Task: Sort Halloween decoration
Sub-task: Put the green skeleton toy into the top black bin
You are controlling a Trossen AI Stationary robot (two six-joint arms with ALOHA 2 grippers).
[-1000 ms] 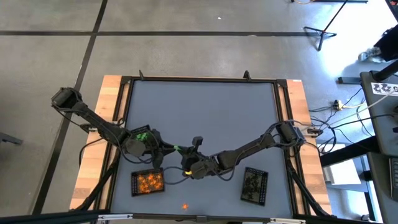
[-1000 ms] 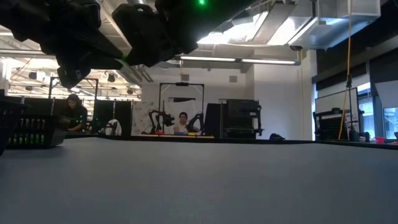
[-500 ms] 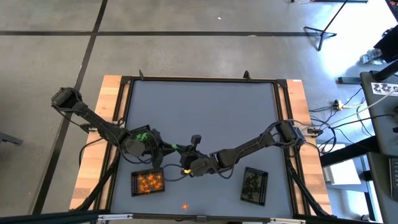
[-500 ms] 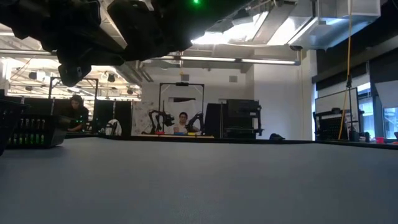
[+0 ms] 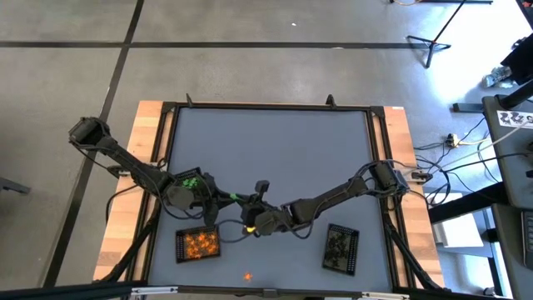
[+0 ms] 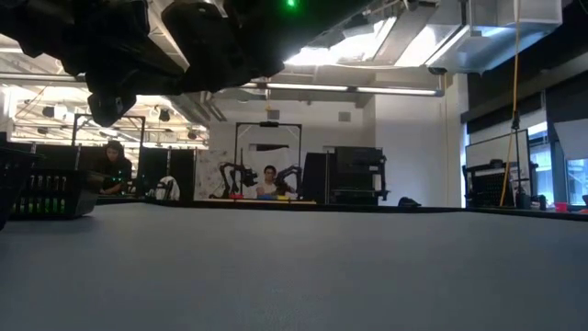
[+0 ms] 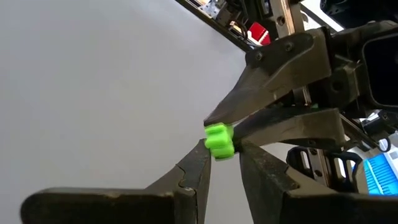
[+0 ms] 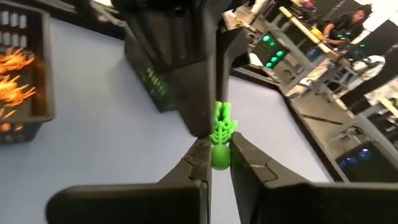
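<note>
Two dark jointed arms, trailing black cables, with tapered matte fingers (image 7: 193,177).

Two dark arms meet over the near middle of a grey table (image 5: 266,150). The left gripper (image 5: 236,199) and right gripper (image 5: 250,218) come tip to tip around a small green trinket (image 5: 241,200). A tray (image 5: 198,244) of orange pieces sits near left, a tray of dark pieces (image 5: 341,248) near right, and one orange trinket (image 5: 248,276) lies at the near edge.

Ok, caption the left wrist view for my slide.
Both grippers' fingers meet on one green trinket: left gripper and right gripper pinch it above the grey table.
</note>
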